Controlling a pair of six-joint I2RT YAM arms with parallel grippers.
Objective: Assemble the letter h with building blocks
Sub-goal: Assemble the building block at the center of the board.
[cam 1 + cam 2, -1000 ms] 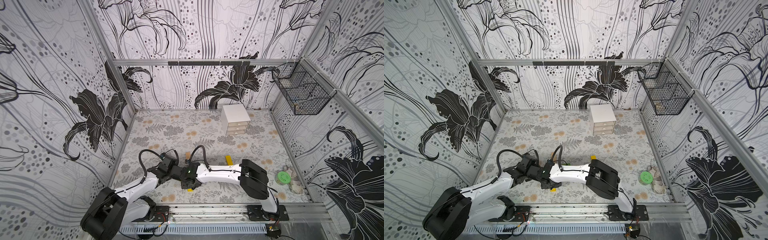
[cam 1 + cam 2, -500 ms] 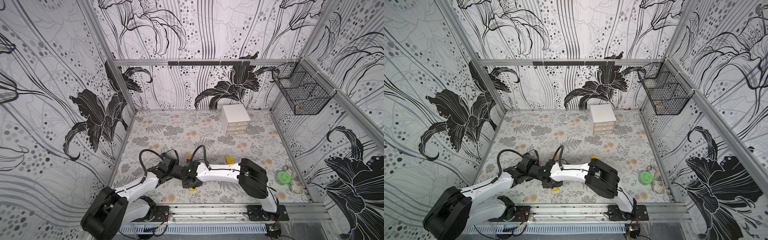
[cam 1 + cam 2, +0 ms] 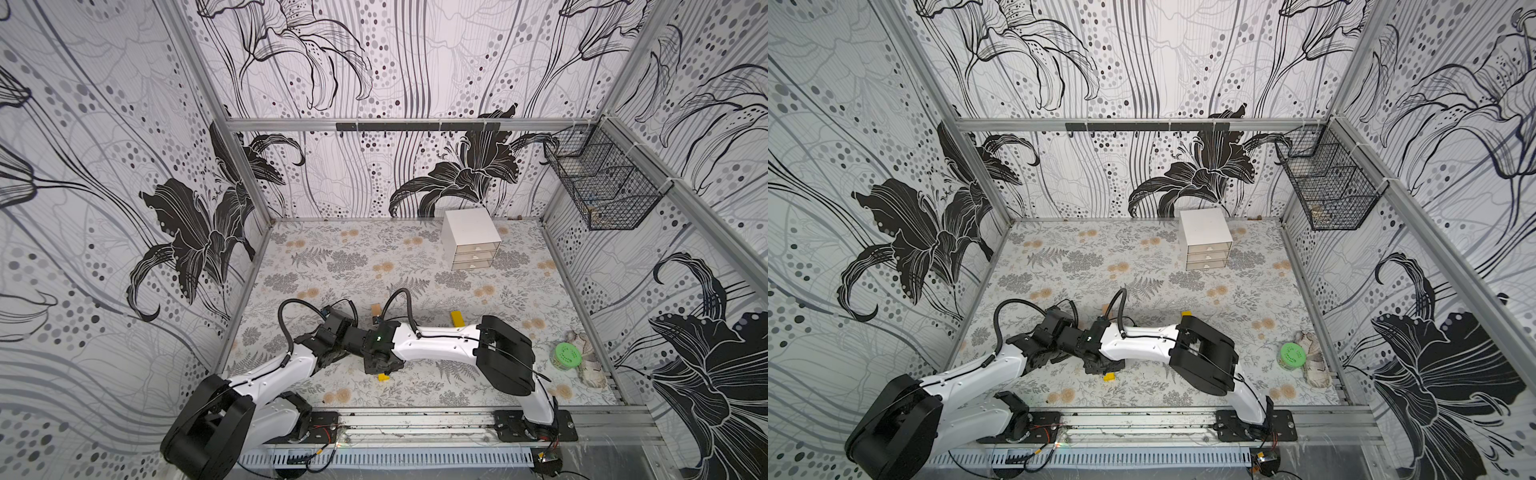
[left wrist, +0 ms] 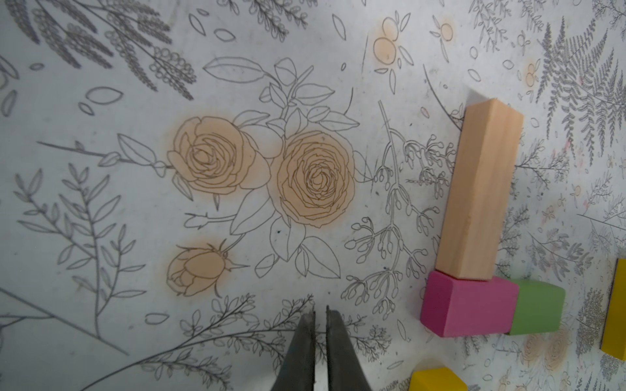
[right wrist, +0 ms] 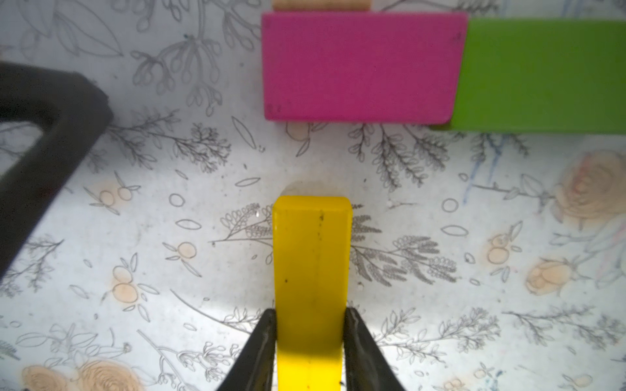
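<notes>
A yellow block (image 3: 1108,376) peeks from beneath the right arm (image 3: 1142,338).

No writing, label, brand, number or sign can be read in any view. The pink block (image 5: 359,66), green block (image 5: 542,74), yellow block (image 5: 311,264) and tan block (image 4: 479,193) show plain, unmarked faces. The white drawer box (image 3: 469,228) appears too small to make out any marking.

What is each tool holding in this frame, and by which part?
The right tool pinches a long yellow block by its two long sides, back from the end facing the pink block. The left tool is shut on nothing.
</notes>
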